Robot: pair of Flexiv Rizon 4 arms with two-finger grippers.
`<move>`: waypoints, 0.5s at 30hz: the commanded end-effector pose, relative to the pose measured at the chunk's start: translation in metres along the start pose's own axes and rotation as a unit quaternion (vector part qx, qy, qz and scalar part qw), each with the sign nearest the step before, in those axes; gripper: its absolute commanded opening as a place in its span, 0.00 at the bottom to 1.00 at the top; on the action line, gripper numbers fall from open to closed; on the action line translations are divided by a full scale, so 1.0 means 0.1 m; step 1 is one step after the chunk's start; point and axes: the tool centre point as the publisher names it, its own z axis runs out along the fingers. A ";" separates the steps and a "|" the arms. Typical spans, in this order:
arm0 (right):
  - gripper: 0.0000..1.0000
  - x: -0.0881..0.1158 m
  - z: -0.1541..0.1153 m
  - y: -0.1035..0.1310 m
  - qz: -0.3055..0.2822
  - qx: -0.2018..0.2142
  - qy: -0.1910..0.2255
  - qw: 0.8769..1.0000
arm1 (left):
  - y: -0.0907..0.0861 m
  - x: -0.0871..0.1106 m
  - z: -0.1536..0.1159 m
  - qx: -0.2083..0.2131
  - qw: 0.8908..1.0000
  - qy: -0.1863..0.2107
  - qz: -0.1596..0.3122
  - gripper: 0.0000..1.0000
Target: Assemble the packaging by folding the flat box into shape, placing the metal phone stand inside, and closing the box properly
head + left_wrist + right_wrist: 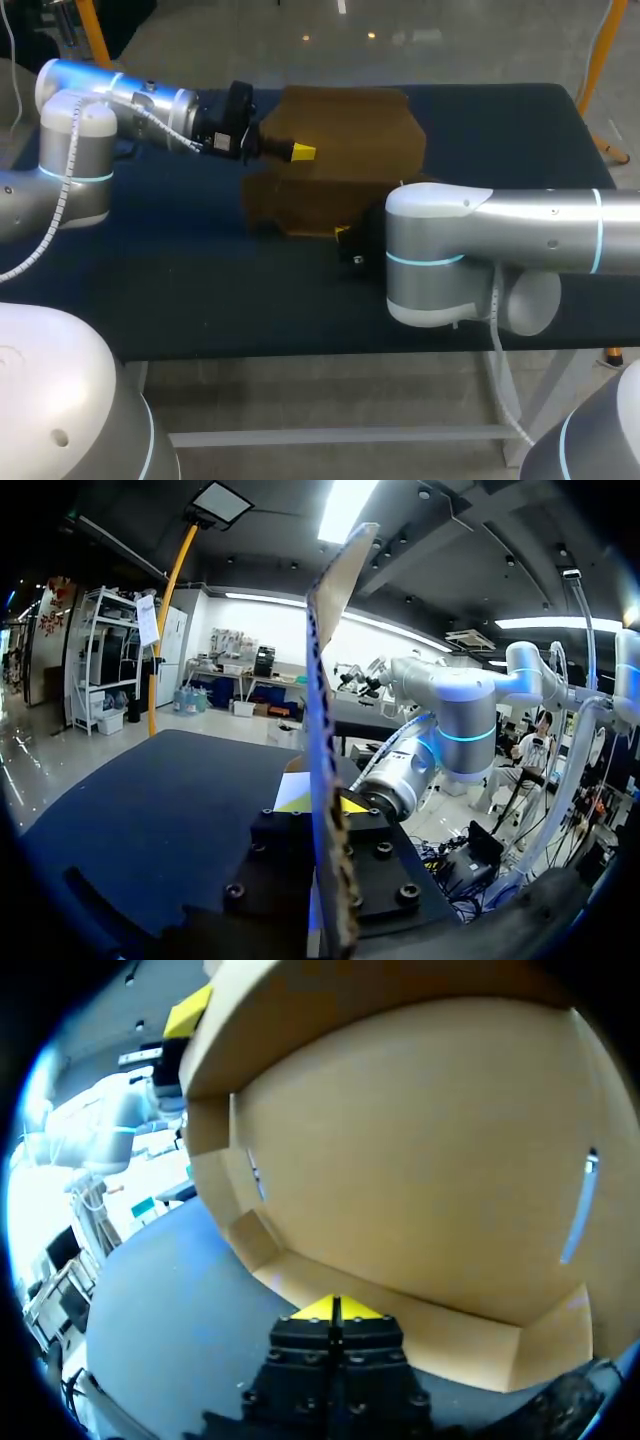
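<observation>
From above, the brown cardboard box [360, 125] sits half-folded in the middle of the dark blue tabletop [200, 290], its rear panel raised and a lower part in front. The left arm [120, 100] comes in from the side, and the left pincer [298, 152] meets the box's near-left part, with one yellow tip showing against the cardboard. The right arm [500, 235] crosses in front, and the right pincer [345, 238] is at the box's front edge, mostly hidden by the arm's elbow. In the left wrist view, the left pincer [318, 802] is pinching a box [336, 590] panel seen edge-on. The panel rises straight up between its fingers, above the tabletop [170, 800]. In the right wrist view, the right pincer [335, 1310] has its yellow tips nearly closed, touching the low front strip of the box [420, 1160]. Whether any cardboard is caught between them cannot be made out. The box's broad wall stands directly ahead, and the left pincer [190, 1010] is at its upper corner.
</observation>
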 end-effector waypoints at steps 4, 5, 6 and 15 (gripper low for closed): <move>0.00 0.01 0.04 -0.03 0.000 0.001 -0.002 1.000 | 0.02 -0.06 0.01 -0.001 1.000 0.001 0.000 0.00; 0.00 0.01 0.04 -0.03 0.000 0.001 -0.002 1.000 | 0.02 -0.06 0.01 -0.002 1.000 0.000 0.000 0.00; 0.00 0.01 0.04 -0.03 0.000 0.001 -0.002 1.000 | 0.02 -0.06 0.01 -0.002 1.000 0.000 0.000 0.00; 0.00 0.01 0.04 -0.03 0.000 0.001 -0.002 1.000 | 0.03 -0.08 0.01 -0.005 1.000 -0.003 0.000 0.00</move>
